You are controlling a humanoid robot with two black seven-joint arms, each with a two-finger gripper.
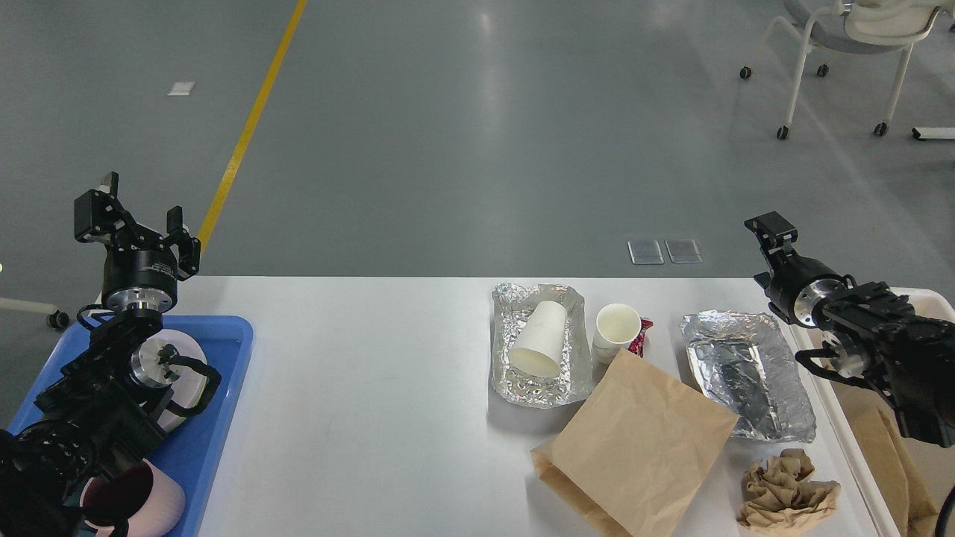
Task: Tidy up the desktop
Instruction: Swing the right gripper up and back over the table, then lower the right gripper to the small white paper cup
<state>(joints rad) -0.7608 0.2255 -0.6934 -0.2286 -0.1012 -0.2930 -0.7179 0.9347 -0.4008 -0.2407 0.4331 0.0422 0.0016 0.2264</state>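
The white desktop [358, 403] fills the lower view. On its right half lie a foil tray [507, 373] with a white paper cup [539, 339] on its side in it, an upright paper cup [618, 328], a red wrapper [642, 337], a flat brown paper bag [642, 447], a second, empty foil tray [746, 373] and a crumpled brown paper ball [787, 492]. My left gripper [140, 222] is open and empty, raised above the table's far left corner. My right gripper [772, 231] is raised at the far right edge, dark and end-on.
A blue plastic tray [224, 418] sits at the left edge, holding a white dish [190, 373] and a pink cup [145, 500] partly hidden by my left arm. A cream-white bin [929, 300] with brown paper [888, 462] inside stands at the right. A wheeled chair [843, 45] stands far back.
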